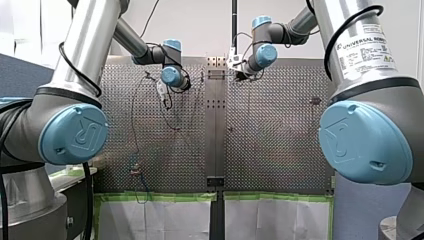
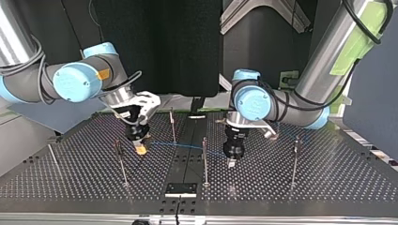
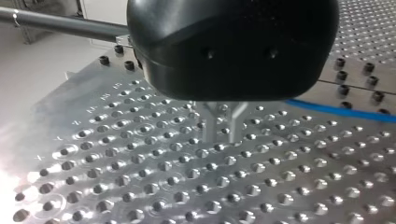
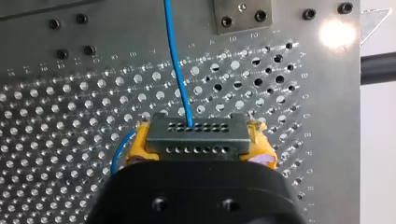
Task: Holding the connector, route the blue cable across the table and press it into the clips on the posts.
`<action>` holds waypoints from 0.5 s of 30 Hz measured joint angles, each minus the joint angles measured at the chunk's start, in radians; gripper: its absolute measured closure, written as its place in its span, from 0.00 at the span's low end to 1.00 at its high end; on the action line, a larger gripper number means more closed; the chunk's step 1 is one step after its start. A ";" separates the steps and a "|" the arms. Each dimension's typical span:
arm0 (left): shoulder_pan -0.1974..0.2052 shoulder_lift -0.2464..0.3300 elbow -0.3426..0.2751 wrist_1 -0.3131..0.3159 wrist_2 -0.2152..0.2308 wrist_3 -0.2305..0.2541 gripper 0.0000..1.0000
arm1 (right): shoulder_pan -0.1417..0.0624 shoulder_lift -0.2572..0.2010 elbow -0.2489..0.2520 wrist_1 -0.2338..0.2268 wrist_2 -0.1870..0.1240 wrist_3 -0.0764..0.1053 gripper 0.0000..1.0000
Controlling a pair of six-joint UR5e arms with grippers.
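My right gripper has its yellow pads shut on a grey connector with rows of small holes. The blue cable leaves the connector and runs ahead over the perforated table. In the top view my right gripper hangs low at the left. From there the cable stretches right, past a thin post, toward my left gripper. In the left wrist view my left gripper shows metal fingers slightly apart with nothing between them, and the cable lies beyond it.
Several thin posts stand on the table, among them one near my right gripper, one behind the cable and one at the top view's right. A black plate sits at the table's near edge in that view.
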 joint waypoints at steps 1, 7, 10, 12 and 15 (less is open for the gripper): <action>-0.002 0.000 0.000 -0.011 -0.004 0.004 0.25 | -0.001 0.000 0.000 0.000 0.000 -0.001 1.00; -0.020 0.007 -0.005 -0.064 -0.037 0.042 0.00 | -0.003 -0.003 0.000 0.001 0.000 -0.003 1.00; -0.031 0.028 -0.025 -0.089 -0.041 0.046 0.00 | -0.004 -0.004 0.000 0.002 0.000 -0.004 1.00; -0.035 0.043 -0.039 -0.095 -0.035 0.039 0.00 | -0.005 -0.006 0.000 0.003 0.001 -0.004 1.00; -0.039 0.070 -0.067 -0.083 -0.013 0.017 0.00 | -0.008 -0.008 0.000 0.003 0.002 -0.004 1.00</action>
